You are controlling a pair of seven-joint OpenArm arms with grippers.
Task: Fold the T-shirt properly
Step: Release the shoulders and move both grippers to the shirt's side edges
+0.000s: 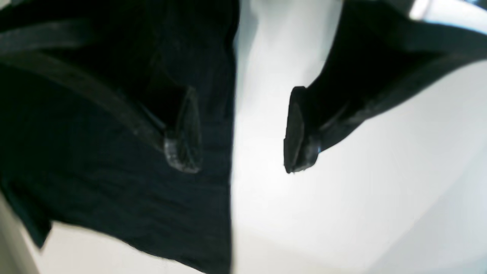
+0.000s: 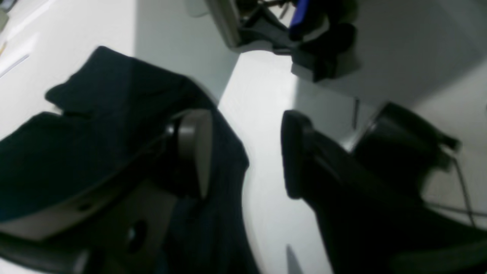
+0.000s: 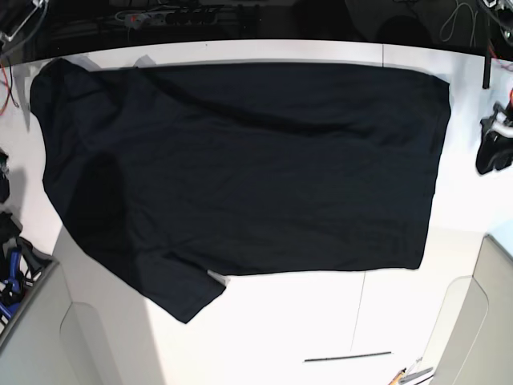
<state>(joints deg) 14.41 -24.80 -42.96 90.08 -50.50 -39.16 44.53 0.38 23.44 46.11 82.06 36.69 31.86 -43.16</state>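
Left tool [image 1: 243,129]: you've got the jaws part open w/ nothing between them. One fingertip [image 1: 184,133] sits over black cloth, the other over bare white surface [image 1: 342,213]; whether the pad touches the cloth can't be told, frame's blurry. The T-shirt [image 1: 114,171] edge runs straight down the wrist view just beside that fingertip, and everything past it is bare white.

Right tool [image 2: 245,152]: jaws also apart, gripping nothing. One finger [image 2: 194,148] hangs over the shirt's edge, the other [image 2: 295,156] over white surface, w/ a strip of bare surface showing between them. Contact can't be told here either.

In the base view you see the T-shirt [image 3: 240,160] laid out flat, covering most of the far and middle surface [image 3: 321,337]. Its far edge lies along the surface's far rim, the straight hem edge is on the right, a sleeve pokes toward the near left. A white margin stays bare right of the hem, and a broad band along the near side. A thin dark rod [image 3: 347,356] lies in that near band, well apart from the cloth. Arms themselves are barely in the base view; pose beyond the wrists can't be told.
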